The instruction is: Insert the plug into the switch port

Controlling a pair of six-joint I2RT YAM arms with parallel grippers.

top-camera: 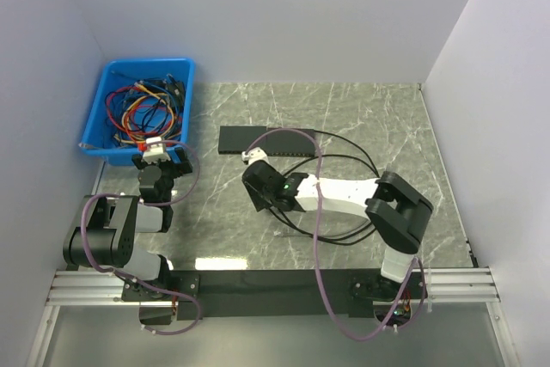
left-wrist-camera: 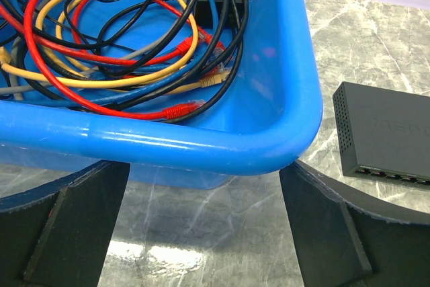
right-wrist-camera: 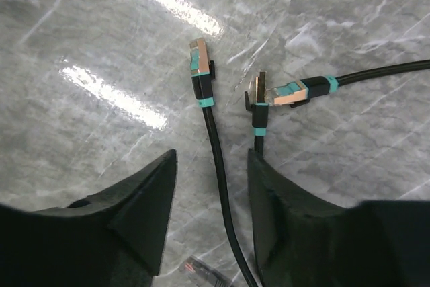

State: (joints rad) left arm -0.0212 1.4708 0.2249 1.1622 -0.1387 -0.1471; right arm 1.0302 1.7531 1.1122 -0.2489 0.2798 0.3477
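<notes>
The black switch (top-camera: 266, 140) lies flat at mid-table; its port side also shows in the left wrist view (left-wrist-camera: 390, 136). In the right wrist view, a black cable with a teal band ends in a metal plug (right-wrist-camera: 199, 65) lying on the marble. That cable runs between the open fingers of my right gripper (right-wrist-camera: 209, 159), touching neither. Two more teal-banded plugs (right-wrist-camera: 259, 95) lie just to its right. In the top view my right gripper (top-camera: 255, 195) hangs just in front of the switch. My left gripper (top-camera: 161, 159) is open and empty at the blue bin's near corner.
A blue bin (top-camera: 176, 70) of tangled red, yellow and black cables stands at the back left, its rim close before the left fingers (left-wrist-camera: 201, 146). Black cable loops (top-camera: 344, 161) lie on the table by the right arm. White walls close in both sides.
</notes>
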